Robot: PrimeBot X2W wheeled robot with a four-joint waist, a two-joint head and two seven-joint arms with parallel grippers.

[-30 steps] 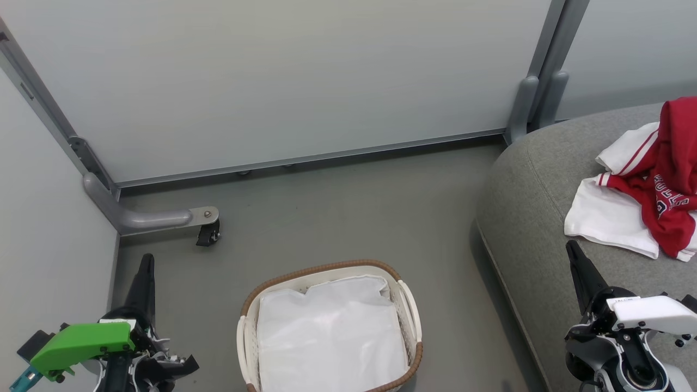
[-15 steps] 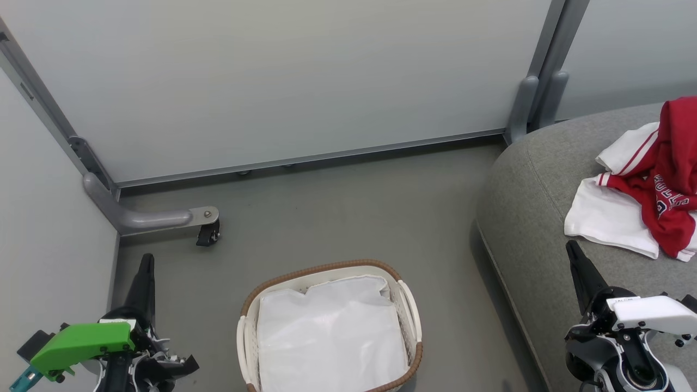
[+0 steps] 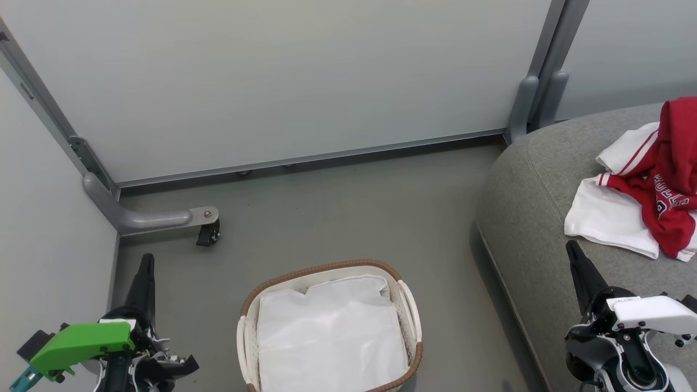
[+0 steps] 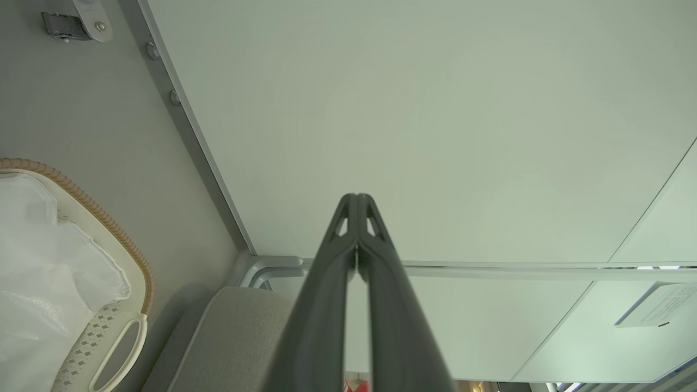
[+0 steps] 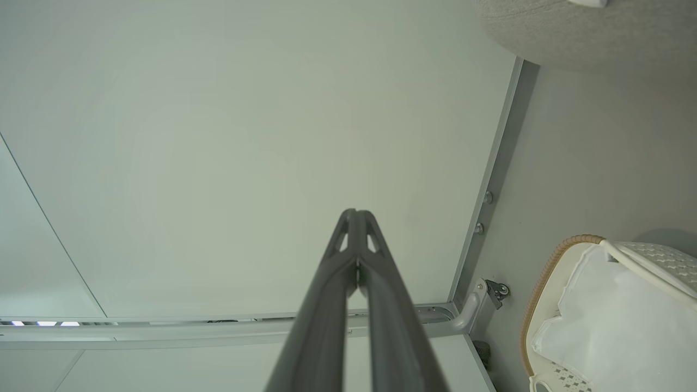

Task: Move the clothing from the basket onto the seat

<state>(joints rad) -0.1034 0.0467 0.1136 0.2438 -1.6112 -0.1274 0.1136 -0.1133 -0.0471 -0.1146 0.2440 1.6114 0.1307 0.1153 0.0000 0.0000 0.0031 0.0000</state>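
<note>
**Laundry transfer: basket cleared, garments on the cushion**

Item 1: large grey woven-fabric sofa seat [image 3: 528, 190] with rounded edges, at the robot's right; serves as the receiving surface.

Item 2: rounded rectangular white perforated plastic basket [image 3: 326, 266] with a brown woven rim, on the grey floor between the two arms and near the seat's edge, probably so that each carry is short; holds nothing but item 3.

Item 3: plain white liner sheet [image 3: 332, 337], lying flat across the basket's bottom; not part of the load.

Item 4: red sports jerseys [image 3: 670, 185] with white panels and navy lettering, heaped on top of the seat, back from its edge, partly cut off at the head view's right border; none show in the basket, so the transfer appears complete.

Items 5 and 6: left gripper [image 3: 146, 258] and right gripper [image 3: 572, 247]; long dark fingers pressed together, gripping nothing; one on either side of the basket, apparently parked.
</note>
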